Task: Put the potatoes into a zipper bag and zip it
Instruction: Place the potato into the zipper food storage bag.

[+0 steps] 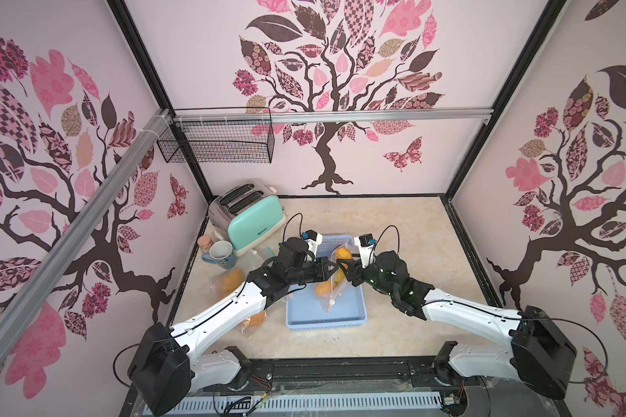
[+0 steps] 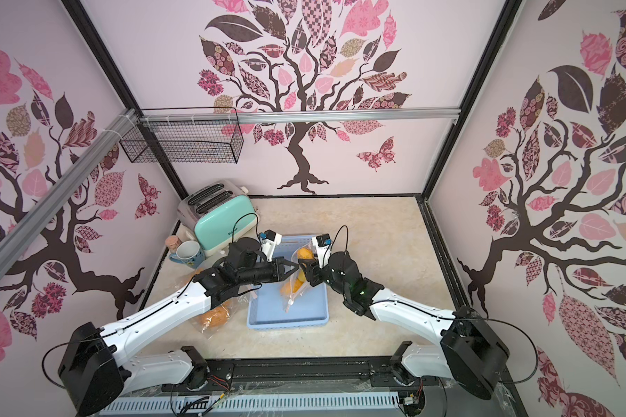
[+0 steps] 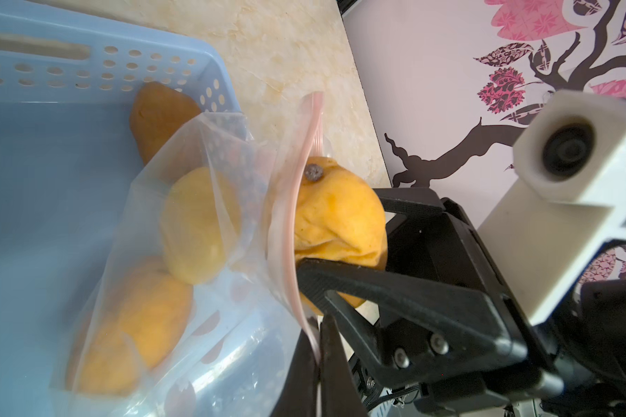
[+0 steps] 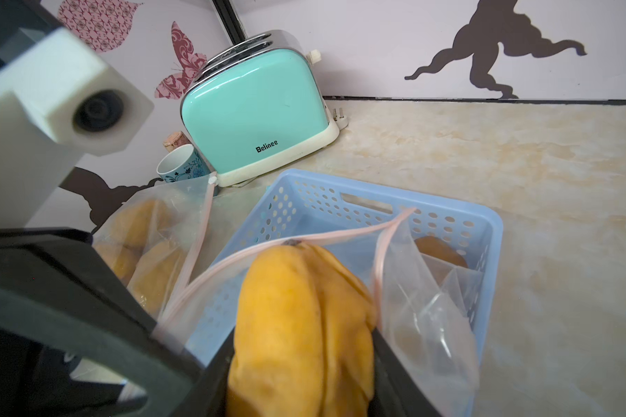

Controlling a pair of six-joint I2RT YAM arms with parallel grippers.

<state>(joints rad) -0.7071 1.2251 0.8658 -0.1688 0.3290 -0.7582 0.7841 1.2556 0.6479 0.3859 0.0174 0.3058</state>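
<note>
While its jaws were pressed together on the pink zipper strip (image 3: 284, 245) of the zipper bag (image 3: 228, 202), the left gripper (image 3: 318, 335) held that edge of the bag lifted over the blue basket (image 3: 51, 68). Facing it, the right gripper (image 3: 358, 242) was clamped on a wrinkled orange-yellow potato (image 3: 340, 224), one finger on each side. The potato's stem end touched the strip at the bag's mouth. In the right wrist view the two halves of the strip stood apart, and the tip of the potato lay between them.

Two bagged potatoes (image 3: 199, 224) sat inside the clear plastic, one above the other, and the bag's lower end reached down to the basket's floor. A darker brown potato (image 3: 159, 115) lay loose in the basket, outside the bag, against the perforated end wall with the handle slot.

In both top views the two grippers met nose to nose above the far half of the basket. On the tabletop (image 1: 405, 252), just beside the basket on the left arm's side, lay two other clear bags (image 1: 232, 279) with orange potatoes in them, partly hidden under the left arm. Beyond the basket's far corner on that same side stood a mint-green toaster (image 1: 253, 220), with a patterned mug (image 1: 221, 254) close beside it.
</note>
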